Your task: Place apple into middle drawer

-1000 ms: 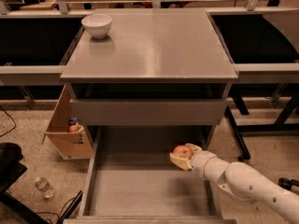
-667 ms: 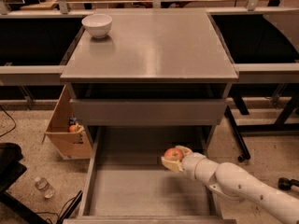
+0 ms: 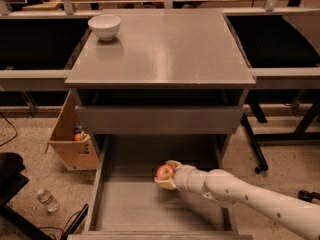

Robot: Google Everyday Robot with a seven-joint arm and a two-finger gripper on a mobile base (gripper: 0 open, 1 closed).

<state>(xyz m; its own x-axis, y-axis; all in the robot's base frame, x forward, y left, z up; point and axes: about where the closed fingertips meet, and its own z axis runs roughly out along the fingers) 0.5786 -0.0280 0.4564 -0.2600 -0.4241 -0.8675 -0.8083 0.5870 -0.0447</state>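
Gripper holds apple above open drawer; white bowl on cabinet top.

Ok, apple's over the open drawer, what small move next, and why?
Probably lower a little before releasing. The gripper holds the apple above the open drawer, inside its walls; whether it touches the floor is unclear.

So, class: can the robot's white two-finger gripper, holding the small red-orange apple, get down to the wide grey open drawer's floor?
Probably yes: the gripper, shut on the apple, hangs over the pulled-out drawer, with only bare floor beneath it.
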